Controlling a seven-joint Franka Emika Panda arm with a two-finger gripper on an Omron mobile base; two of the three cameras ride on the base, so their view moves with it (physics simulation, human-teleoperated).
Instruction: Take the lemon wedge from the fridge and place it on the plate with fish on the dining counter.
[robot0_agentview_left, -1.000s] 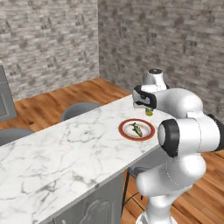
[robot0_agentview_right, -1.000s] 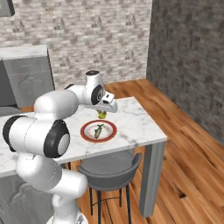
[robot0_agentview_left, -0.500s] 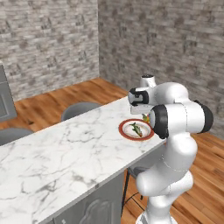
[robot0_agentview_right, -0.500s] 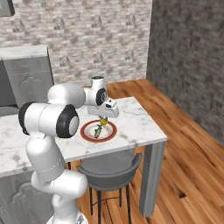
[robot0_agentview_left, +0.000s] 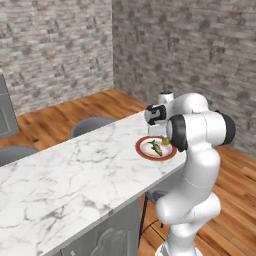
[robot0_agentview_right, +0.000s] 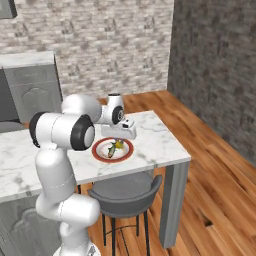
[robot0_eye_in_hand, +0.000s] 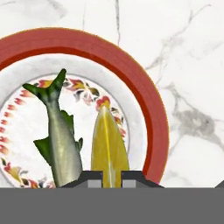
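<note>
Clearly the wedge (robot0_eye_in_hand: 109, 148) was pinched between the fingers (robot0_eye_in_hand: 111, 178), which were closed about as tight as they go on its narrow body, and it hung over the plate (robot0_eye_in_hand: 144, 87). In the hand view it pointed toward 12 o'clock, with the fish (robot0_eye_in_hand: 61, 140) lying just beside it at 9 o'clock and the red rim curving past at 3 o'clock. Whether its tip already touched the plate or hovered just above, the pictures did not quite settle.

As a thing to handle, the wedge looked light, small and somewhat soft, with a slick rind; a hard squeeze could pop it out sideways, so a hold across its thick middle, as here, seemed the safest place.

From the right base view the fingers (robot0_agentview_right: 118, 142) stood over the plate's (robot0_agentview_right: 98, 153) far right part, the wedge (robot0_agentview_right: 118, 144) a yellow speck under them. From the left base view the plate (robot0_agentview_left: 142, 152) sat near the counter's (robot0_agentview_left: 75, 170) far end, with the wedge (robot0_agentview_left: 165, 141) at its 3 o'clock side, partly hidden by the arm.
</note>
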